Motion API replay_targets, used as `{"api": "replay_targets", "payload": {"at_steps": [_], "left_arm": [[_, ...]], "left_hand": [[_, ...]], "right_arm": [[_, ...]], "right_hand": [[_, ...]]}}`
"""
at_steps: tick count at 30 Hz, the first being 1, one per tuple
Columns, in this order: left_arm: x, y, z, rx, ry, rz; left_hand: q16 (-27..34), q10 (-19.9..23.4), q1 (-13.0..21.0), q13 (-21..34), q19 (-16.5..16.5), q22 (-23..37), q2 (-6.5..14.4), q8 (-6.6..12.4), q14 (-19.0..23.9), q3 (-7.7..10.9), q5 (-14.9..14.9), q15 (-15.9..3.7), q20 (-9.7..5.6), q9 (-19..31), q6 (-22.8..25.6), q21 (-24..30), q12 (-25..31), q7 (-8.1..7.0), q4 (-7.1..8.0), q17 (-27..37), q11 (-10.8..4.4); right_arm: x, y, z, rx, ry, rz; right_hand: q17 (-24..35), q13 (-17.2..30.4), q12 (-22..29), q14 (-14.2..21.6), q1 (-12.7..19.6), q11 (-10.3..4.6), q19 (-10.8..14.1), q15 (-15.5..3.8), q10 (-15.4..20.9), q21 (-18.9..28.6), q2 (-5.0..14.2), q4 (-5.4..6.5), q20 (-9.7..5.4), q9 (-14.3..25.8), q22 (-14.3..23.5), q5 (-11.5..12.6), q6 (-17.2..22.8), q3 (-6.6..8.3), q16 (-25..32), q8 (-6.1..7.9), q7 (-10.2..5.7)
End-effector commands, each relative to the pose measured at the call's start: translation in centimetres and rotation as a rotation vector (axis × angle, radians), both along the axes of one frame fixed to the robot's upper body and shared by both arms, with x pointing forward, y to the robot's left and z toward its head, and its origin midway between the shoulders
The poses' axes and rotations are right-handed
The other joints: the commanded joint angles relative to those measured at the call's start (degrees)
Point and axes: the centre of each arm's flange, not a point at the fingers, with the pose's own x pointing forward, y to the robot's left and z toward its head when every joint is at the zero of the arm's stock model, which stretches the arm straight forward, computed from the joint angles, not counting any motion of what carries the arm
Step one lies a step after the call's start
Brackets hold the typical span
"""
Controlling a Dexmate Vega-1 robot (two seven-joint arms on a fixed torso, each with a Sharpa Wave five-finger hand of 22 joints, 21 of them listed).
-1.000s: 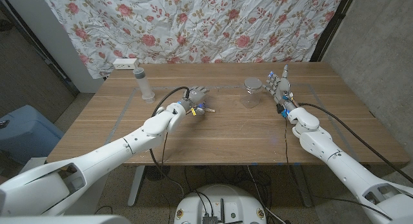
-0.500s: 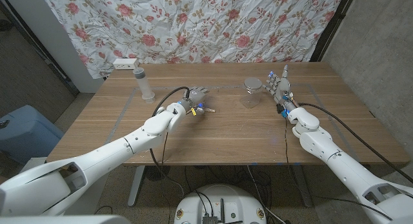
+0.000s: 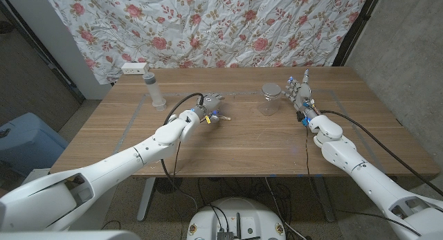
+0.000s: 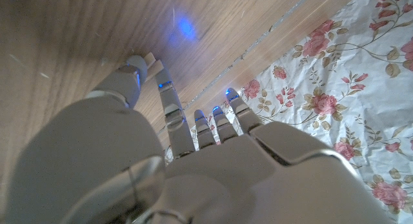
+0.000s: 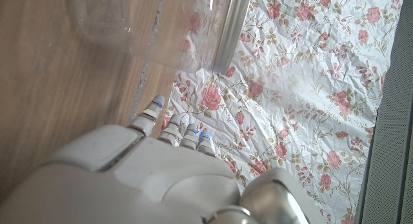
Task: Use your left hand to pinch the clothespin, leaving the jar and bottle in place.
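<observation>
Nothing moved: wooden table (image 3: 242, 140), floral cloth (image 3: 208, 25) behind it.

On my table (image 3: 242, 146): one glass jar (image 3: 269, 100), one clear bottle (image 3: 154, 90), one clothespin (image 3: 220, 117), one white power strip (image 3: 135, 68); my hands number two.

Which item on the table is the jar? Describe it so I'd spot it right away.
On the wooden table, look toward the far side, right of center. The jar is a short, wide clear glass one standing upright just left of the right robot hand. The bottle, far left, is taller and slimmer.
</observation>
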Motion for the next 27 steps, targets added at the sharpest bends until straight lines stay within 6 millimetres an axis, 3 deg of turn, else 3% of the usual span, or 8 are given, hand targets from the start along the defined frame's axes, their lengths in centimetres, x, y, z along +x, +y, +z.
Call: {"api": "replay_targets", "payload": {"at_steps": [1,27], "left_arm": [[0.07,-0.29,-0.30,0.002,0.004,-0.005],[-0.40,0.14,-0.26,-0.009,-0.039,-0.014]], "left_hand": [[0.23,0.78,0.73,-0.04,0.83,0.16,0.21,-0.12,0.40,-0.14,-0.18,-0.02,-0.01,0.28,0.74,0.04,0.30,-0.24,-0.01,0.19,0.10],[0.29,3.28,2.45,-0.05,3.48,0.21,0.69,-0.01,3.03,-1.00,-0.11,-0.86,-0.53,0.50,4.37,0.10,0.40,-0.43,-0.13,0.17,-0.63]], "right_arm": [[0.02,0.01,-0.02,0.002,0.000,-0.001],[0.01,0.00,-0.02,0.000,0.000,0.001]], "right_hand": [[0.18,0.12,0.40,-0.58,0.00,-0.42,0.37,-1.99,0.04,0.25,4.10,-0.02,-0.13,0.13,0.28,0.32,-0.11,-0.29,0.33,0.33,-0.46],[0.18,0.12,0.42,-0.52,0.00,-0.40,0.36,-2.00,0.08,0.25,4.11,-0.02,-0.14,0.13,0.28,0.32,-0.12,-0.29,0.36,0.33,-0.48]]}}
